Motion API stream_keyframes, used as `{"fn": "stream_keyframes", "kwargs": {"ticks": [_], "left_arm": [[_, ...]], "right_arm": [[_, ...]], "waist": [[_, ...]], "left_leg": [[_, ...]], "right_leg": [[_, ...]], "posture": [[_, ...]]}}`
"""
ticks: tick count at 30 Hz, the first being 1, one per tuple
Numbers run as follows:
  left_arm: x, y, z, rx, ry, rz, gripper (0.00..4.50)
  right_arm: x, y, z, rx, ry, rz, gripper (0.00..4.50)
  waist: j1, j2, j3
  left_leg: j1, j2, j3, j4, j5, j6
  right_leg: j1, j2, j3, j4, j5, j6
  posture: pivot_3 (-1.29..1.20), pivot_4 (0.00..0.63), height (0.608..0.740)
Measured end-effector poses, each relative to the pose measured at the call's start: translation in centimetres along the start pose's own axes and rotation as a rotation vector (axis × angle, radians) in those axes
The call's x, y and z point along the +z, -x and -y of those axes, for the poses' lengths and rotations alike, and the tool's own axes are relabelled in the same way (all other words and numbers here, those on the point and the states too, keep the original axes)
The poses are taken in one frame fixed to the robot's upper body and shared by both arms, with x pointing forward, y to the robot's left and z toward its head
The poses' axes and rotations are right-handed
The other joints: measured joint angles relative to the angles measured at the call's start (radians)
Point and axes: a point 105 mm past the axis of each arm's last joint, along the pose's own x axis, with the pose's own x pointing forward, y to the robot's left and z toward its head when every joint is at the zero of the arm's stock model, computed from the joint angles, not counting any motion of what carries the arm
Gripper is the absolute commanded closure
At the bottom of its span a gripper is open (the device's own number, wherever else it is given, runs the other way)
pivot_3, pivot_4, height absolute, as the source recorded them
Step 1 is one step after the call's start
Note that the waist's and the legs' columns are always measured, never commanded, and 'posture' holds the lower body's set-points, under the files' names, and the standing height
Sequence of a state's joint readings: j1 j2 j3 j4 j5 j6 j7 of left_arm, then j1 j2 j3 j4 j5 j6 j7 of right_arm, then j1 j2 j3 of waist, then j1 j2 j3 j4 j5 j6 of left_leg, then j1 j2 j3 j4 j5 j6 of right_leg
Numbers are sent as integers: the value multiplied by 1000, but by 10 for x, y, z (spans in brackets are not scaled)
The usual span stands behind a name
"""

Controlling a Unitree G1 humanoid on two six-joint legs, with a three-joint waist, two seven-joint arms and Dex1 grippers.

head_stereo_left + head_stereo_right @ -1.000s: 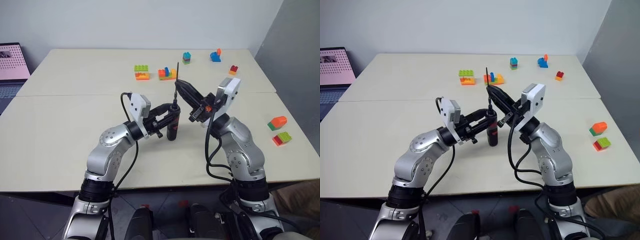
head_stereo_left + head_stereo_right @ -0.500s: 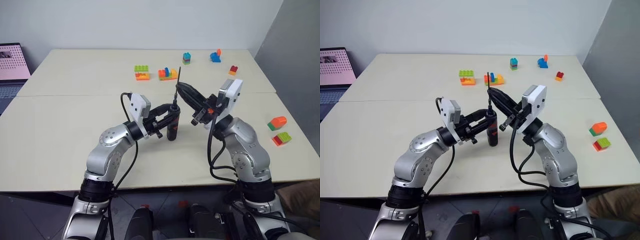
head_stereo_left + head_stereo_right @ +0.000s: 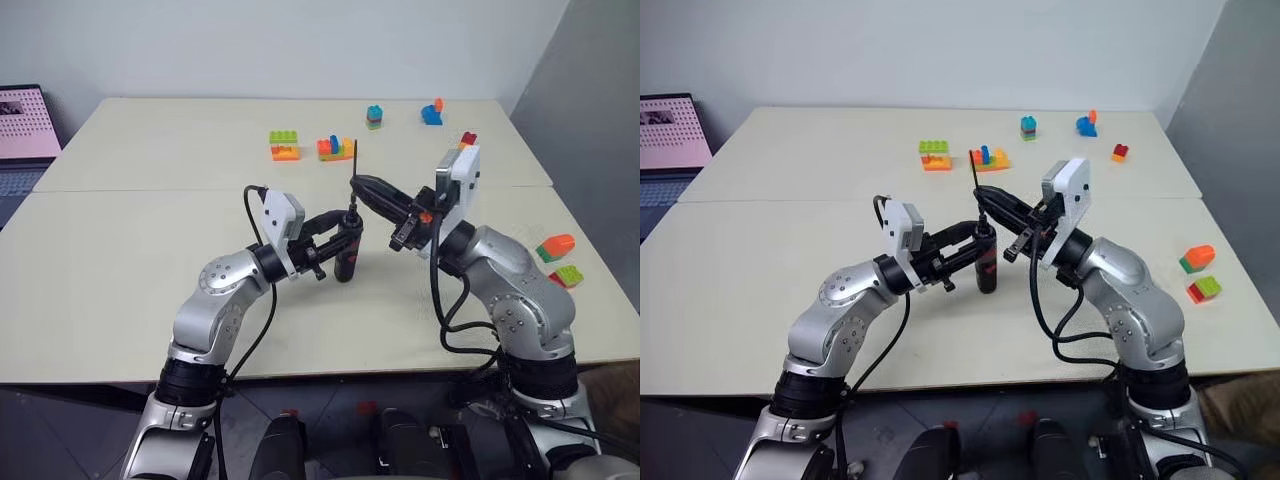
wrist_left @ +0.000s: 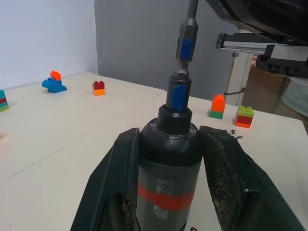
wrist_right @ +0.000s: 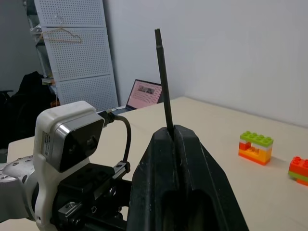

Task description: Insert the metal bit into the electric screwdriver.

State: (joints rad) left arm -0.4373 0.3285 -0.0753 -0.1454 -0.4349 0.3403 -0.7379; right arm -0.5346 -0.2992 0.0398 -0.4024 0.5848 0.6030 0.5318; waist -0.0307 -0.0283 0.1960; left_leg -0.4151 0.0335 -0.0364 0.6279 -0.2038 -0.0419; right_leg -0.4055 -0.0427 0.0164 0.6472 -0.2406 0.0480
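Right gripper (image 3: 358,184): jaws closed flat together on the metal bit (image 5: 163,79), pinching it near its lower part so the rod stands upright, most of its length rising above the fingertips and its lower end reaching down to the tool below. Holding the thin rod vertical lines its axis up with the socket beneath it.

Left gripper (image 4: 175,168): jaws partly open, clamped on either side of the electric screwdriver (image 3: 346,250), the pads bearing on the black barrel above the red band. The tool is held upright, socket end upward, in the air above the middle of the near half of the table (image 3: 120,260), presumably to steady it as a fixed receiver while the other arm brings the bit in.

In the left wrist view the bit's blue-marked shank sits at or just in the blue-ringed collar; whether it is fully seated cannot be told.

Outlying items: a group of building blocks (image 3: 283,145) lies toward the far edge and two more (image 3: 556,246) near the right edge, well clear of both arms. A laptop (image 3: 22,125) stands beyond the far left corner.
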Motion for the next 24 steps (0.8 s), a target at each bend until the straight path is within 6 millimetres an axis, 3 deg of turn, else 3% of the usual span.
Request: {"fn": "stream_keyframes", "kwargs": {"ticks": [24], "left_arm": [[0, 0, 3, -20, -12, 1, 2917]], "right_arm": [[-5, 7, -3, 32, 17, -111, 4500]], "waist": [[0, 0, 0]], "left_leg": [[-1, 0, 0, 0, 0, 0]], "right_leg": [[0, 0, 0, -1, 0, 0]], "posture": [[0, 150, 740]]}}
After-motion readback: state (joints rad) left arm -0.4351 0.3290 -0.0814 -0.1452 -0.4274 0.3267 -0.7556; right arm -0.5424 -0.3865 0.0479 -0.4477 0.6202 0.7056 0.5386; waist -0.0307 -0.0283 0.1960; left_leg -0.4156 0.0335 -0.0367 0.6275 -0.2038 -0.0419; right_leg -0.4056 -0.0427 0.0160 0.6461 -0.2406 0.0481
